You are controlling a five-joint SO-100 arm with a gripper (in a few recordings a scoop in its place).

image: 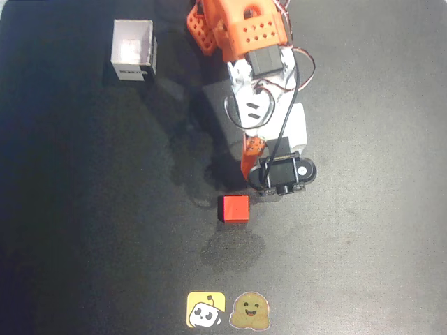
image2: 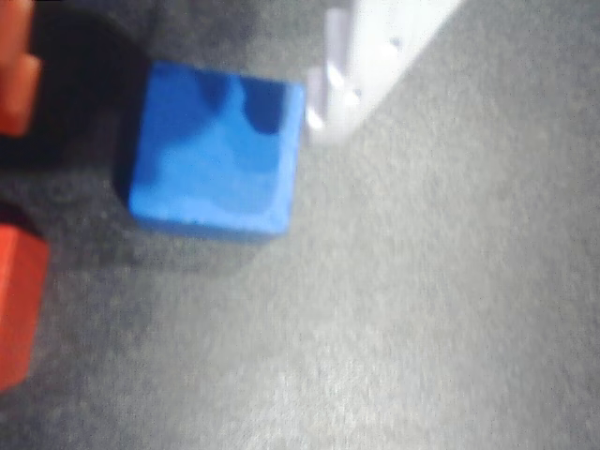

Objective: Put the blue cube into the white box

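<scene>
In the wrist view the blue cube [image2: 214, 150] lies on the dark mat between my two fingers. The white finger [image2: 375, 56] is right against the cube's upper right corner. The orange finger [image2: 14, 80] stands off to its left with a dark gap between. My gripper [image2: 187, 70] is open around the cube. From overhead, the arm's wrist [image: 279, 174] covers the blue cube. The white box [image: 133, 49] stands open-topped at the far upper left, well away from the arm.
A red cube [image: 234, 208] sits just below and left of the wrist, and shows at the left edge as the red cube [image2: 19, 309] in the wrist view. Two stickers [image: 227, 310] lie at the mat's bottom edge. The black mat [image: 84, 209] is bare to the left.
</scene>
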